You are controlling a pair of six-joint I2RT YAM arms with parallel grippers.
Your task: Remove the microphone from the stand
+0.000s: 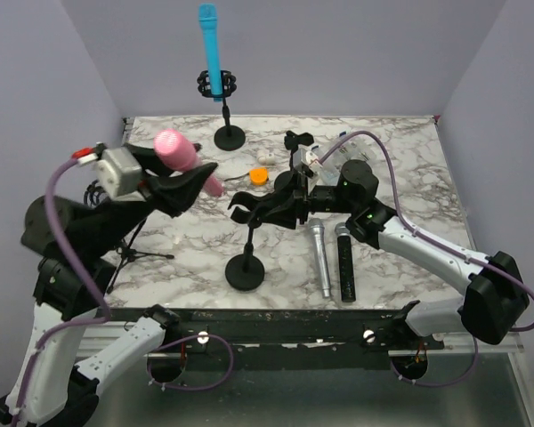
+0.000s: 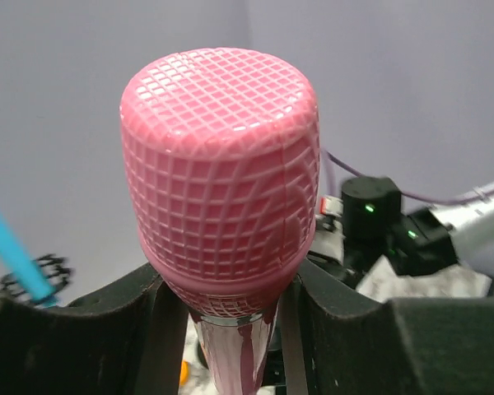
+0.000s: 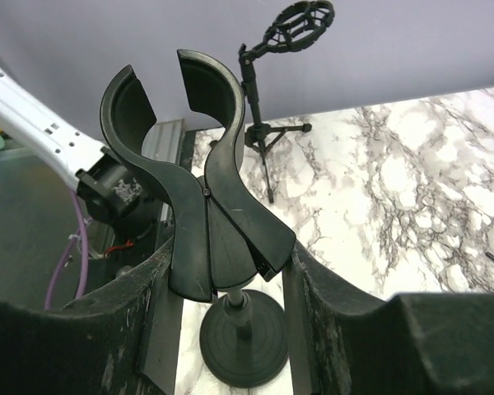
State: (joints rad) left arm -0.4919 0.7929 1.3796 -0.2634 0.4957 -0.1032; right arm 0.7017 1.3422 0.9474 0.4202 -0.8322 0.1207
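**mic_wrangler:** Left side first. The left end effector (image 1: 194, 181) is clamped on the pink microphone (image 2: 221, 177), pinching just under the mesh head. It hangs in the air at about 10 o'clock from the stand clip (image 3: 206, 197). The clip's prongs are empty, so the mic's already out by the look of it?

**torque_tim:** Looks that way. The right end effector (image 1: 289, 203) is closed on the clip's lower body, pinning the stand (image 1: 246, 271), whose base sits on the bench (image 1: 409, 169) at the clip's 6 o'clock. What's left is probably just setting the mic down. Best bet is for the left arm to lower it flat onto bare marble around 8 o'clock, away from the tripod stand (image 1: 142, 253) legs. It should let go only once the mic rests, since a round handle will likely roll. The right one should hold until then. The silver microphone (image 1: 319, 258) and black microphone (image 1: 345, 262) lie at the base's 3 o'clock, so that side's crowded.
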